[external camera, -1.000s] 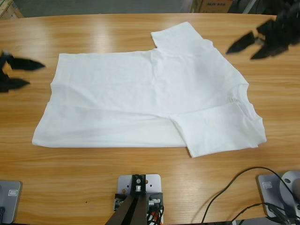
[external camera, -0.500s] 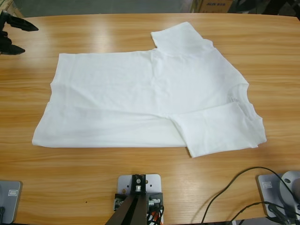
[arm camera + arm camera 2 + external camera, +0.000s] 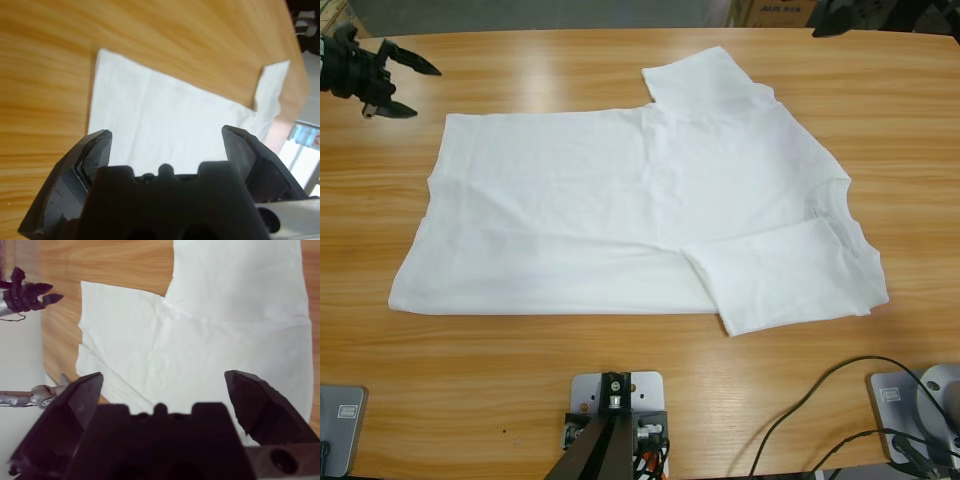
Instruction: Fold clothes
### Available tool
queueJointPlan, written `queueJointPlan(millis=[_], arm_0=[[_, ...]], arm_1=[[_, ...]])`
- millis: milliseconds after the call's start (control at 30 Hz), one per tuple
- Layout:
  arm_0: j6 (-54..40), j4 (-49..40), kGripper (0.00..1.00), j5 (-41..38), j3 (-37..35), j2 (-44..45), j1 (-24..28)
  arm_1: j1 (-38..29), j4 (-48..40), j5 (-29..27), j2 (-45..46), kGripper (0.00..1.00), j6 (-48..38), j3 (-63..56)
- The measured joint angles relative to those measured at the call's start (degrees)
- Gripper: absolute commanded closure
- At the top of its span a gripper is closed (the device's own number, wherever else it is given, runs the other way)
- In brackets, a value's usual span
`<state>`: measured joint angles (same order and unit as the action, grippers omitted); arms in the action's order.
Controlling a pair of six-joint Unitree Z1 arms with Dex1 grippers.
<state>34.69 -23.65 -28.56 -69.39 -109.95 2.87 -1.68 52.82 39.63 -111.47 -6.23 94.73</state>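
One white T-shirt (image 3: 620,200) of the clothes lies flat and sideways on the wooden table (image 3: 520,390), hem to the left, collar (image 3: 835,200) to the right. Its near sleeve (image 3: 780,275) is folded in over the body; the far sleeve (image 3: 705,80) sticks out. My left gripper (image 3: 425,92) hovers open off the shirt's far left corner, holding nothing; its own view shows the shirt (image 3: 165,120) beyond the left gripper (image 3: 167,137). My right gripper (image 3: 165,380) is open and empty above the shirt (image 3: 225,330); only a dark tip of the right gripper (image 3: 835,20) shows at the top right.
Black cables (image 3: 820,410) trail over the table's near right corner. A cardboard box (image 3: 775,12) stands beyond the far edge. Bare wood surrounds the shirt on all sides.
The left gripper moved from the table's left edge to the far left corner, then edged toward the shirt. The right gripper pulled back past the top right edge. The shirt has not moved.
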Motion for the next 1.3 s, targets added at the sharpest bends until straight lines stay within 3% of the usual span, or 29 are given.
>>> queueJointPlan(millis=[233,533,800,1300], arm_0=[[-2.9,-3.6,0.174,1.4,0.0,-2.1,0.2],[-4.5,-4.2,0.174,3.2,-3.4,-4.8,0.6],[-4.5,-8.6,0.174,4.5,-10.8,-8.2,-1.9],[-4.5,-9.8,0.174,4.6,-13.2,-13.1,-1.4]], arm_1=[[0.0,0.2,-4.0,0.0,0.004,0.2,0.0],[0.0,0.2,-4.1,0.0,0.004,0.3,-0.7],[0.0,0.2,-4.4,0.0,0.009,0.5,-1.1],[0.0,0.2,-4.6,0.0,0.004,1.2,-1.4]])
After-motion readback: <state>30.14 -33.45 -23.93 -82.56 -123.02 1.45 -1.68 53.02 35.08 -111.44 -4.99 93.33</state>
